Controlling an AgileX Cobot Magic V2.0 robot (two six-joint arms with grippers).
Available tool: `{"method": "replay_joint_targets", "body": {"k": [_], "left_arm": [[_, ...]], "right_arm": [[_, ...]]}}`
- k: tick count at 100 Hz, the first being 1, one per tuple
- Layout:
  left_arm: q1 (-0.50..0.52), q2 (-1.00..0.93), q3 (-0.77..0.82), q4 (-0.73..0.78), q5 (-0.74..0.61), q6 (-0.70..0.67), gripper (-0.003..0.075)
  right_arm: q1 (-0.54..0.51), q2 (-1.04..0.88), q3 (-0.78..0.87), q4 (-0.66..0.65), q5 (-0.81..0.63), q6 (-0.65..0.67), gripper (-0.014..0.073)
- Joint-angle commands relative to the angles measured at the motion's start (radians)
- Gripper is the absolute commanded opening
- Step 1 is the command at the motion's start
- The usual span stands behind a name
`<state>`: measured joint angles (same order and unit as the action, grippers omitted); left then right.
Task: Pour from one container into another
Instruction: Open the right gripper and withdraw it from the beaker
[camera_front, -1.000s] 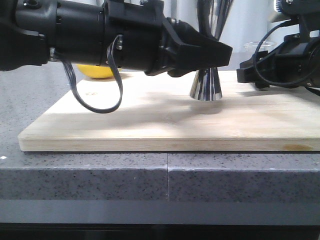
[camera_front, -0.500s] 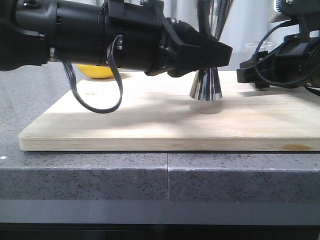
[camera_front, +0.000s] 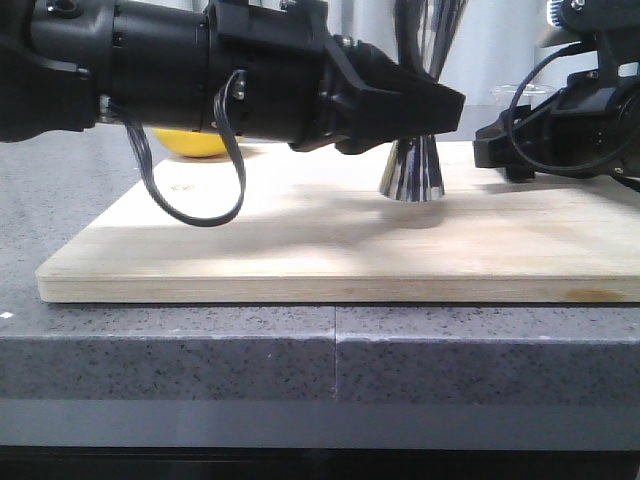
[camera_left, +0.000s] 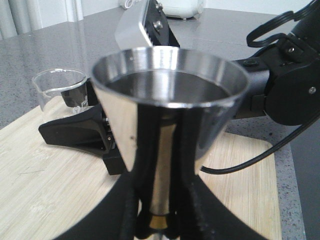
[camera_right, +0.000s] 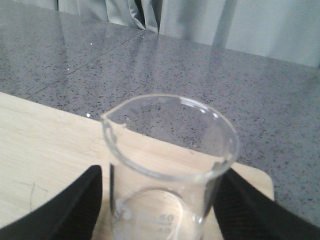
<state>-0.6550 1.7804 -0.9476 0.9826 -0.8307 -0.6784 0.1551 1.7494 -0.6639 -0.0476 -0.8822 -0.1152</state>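
Steel, rigid and slick, the jigger (camera_left: 170, 115) is held slightly tilted just above the wooden board (camera_front: 300, 250), the left gripper (camera_left: 157, 200) clamped on its narrow waist, the surest hold. Right of the jigger, the glass beaker (camera_right: 167, 165) sits between the right gripper's (camera_right: 157, 210) fingers, which flank its lower wall; whether they press I cannot tell. Light, smooth, breakable: grip gently.

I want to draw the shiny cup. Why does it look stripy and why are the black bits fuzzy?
Left wrist view: the steel jigger mirrors the dark left gripper fingers as stripes; they sit too close, so blur. Right wrist view: the beaker is sharp, the right gripper fingers soft.
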Motion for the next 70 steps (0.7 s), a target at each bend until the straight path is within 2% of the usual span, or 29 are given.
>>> {"method": "replay_joint_targets", "body": {"k": [1,38,70], "left_arm": [[0.0,-0.056,-0.026,-0.041,-0.082,-0.006,-0.0021],[0.0,-0.056,-0.026,-0.041,-0.082,-0.006,-0.0021],[0.0,-0.056,-0.026,-0.041,-0.082,-0.006,-0.0021]], "right_arm": [[-0.006,-0.035,-0.02,-0.008,-0.076,0.003,0.0474],[-0.006,-0.035,-0.02,-0.008,-0.137,0.003,0.057],[-0.004,-0.042,-0.02,-0.008,-0.206,0.003,0.0571]]}}
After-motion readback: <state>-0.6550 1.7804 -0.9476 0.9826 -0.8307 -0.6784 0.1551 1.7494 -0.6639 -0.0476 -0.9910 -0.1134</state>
